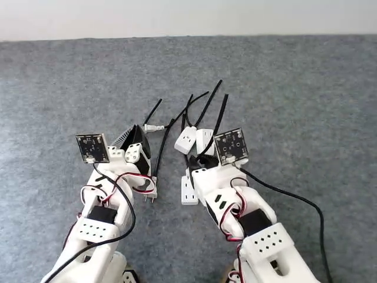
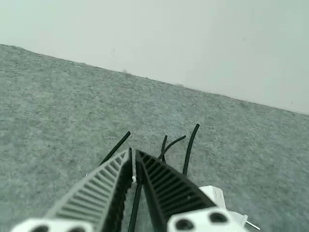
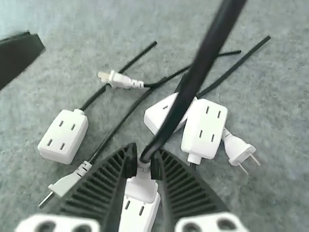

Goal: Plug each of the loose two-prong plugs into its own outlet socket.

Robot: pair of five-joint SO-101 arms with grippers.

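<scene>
My right gripper is shut on the cord end of a white two-prong plug, and its black cord rises away from it. Past its tips lie two white outlets side by side, with a third outlet apart from them. Three loose two-prong plugs lie on the carpet. In the high view my right gripper sits just in front of the outlet pair. My left gripper is shut with nothing held, close to a white plug.
Grey carpet covers the whole table up to a pale wall at the back. Several black cords fan out beyond the outlets. One outlet and a plug lie between the two arms. Open carpet lies to either side.
</scene>
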